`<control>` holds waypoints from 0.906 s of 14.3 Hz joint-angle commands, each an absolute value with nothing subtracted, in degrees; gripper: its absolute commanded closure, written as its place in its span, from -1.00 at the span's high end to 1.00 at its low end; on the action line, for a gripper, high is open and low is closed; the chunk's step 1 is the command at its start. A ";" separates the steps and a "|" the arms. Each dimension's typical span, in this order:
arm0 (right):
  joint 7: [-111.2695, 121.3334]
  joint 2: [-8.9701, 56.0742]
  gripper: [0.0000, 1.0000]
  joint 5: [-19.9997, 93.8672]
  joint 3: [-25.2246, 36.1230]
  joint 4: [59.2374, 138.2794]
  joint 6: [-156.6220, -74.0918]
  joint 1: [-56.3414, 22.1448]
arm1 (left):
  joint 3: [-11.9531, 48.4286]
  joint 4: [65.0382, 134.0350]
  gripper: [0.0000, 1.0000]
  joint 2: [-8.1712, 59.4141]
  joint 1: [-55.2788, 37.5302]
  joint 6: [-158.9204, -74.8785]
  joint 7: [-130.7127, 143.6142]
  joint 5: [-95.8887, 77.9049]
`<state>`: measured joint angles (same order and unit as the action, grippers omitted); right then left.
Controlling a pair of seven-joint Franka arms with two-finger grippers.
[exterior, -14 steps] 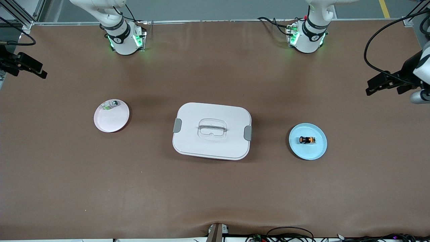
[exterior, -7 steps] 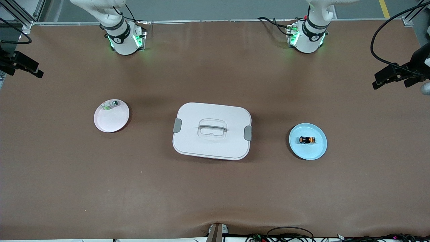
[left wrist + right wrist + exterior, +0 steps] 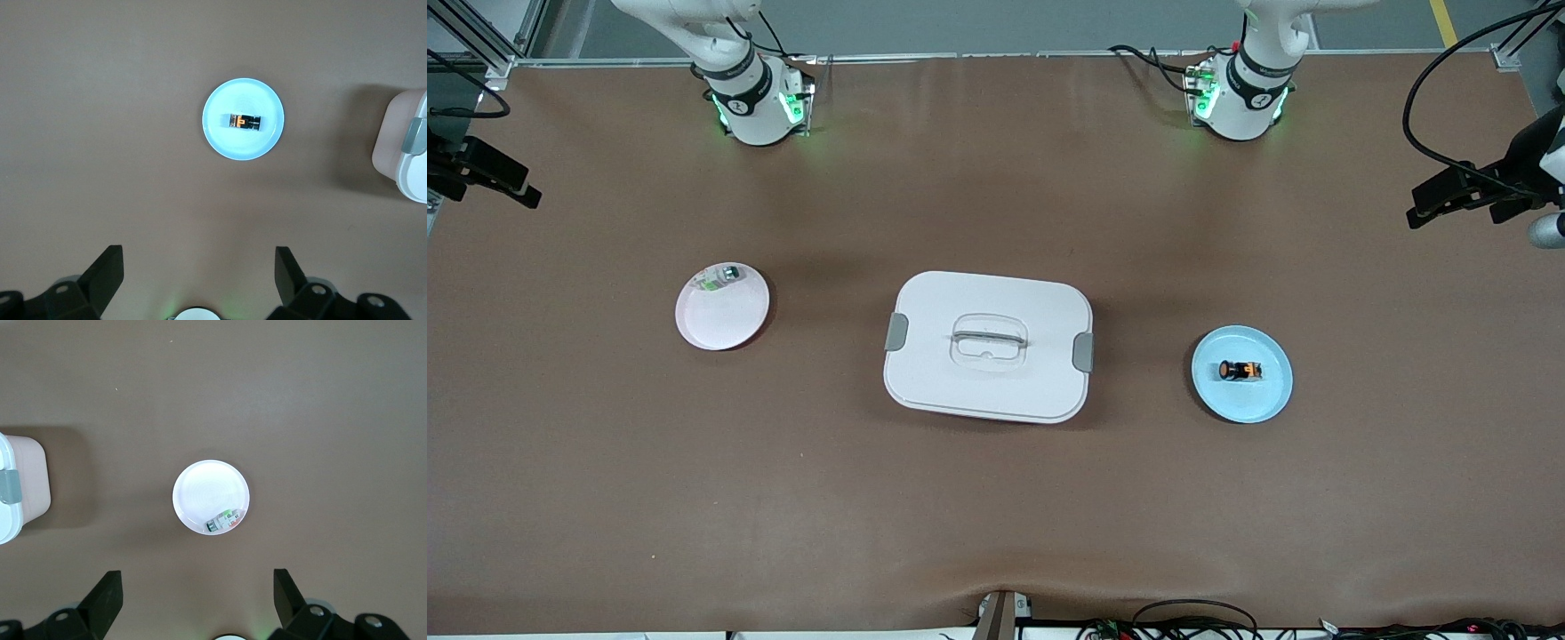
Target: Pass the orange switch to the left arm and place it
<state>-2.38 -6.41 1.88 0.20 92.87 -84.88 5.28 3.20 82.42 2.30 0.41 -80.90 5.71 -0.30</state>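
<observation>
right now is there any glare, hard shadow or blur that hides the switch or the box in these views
Front view: even light, the orange switch sharp on the blue plate, the box casting only a soft shadow. Left wrist view: switch clear, the box edge washed pale, a dark shadow beside it. Right wrist view: the pink plate glares nearly white.
</observation>
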 commanded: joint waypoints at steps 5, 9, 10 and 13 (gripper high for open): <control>-2.46 -5.36 1.00 0.97 -0.35 90.62 -84.02 6.50 | 4.66 87.34 1.00 -2.54 0.17 -81.03 6.24 -1.23; -2.46 -5.36 1.00 1.05 -0.35 90.53 -84.02 6.86 | 4.75 89.30 1.00 -4.31 0.26 -83.40 6.15 -0.44; -2.46 -5.36 1.00 1.05 -0.35 90.53 -84.02 6.86 | 4.66 89.04 1.00 -4.05 0.26 -83.67 6.15 -0.44; -2.46 -5.36 1.00 1.05 -0.35 90.53 -84.11 6.94 | 4.66 88.24 1.00 -3.16 0.26 -83.58 5.62 -0.44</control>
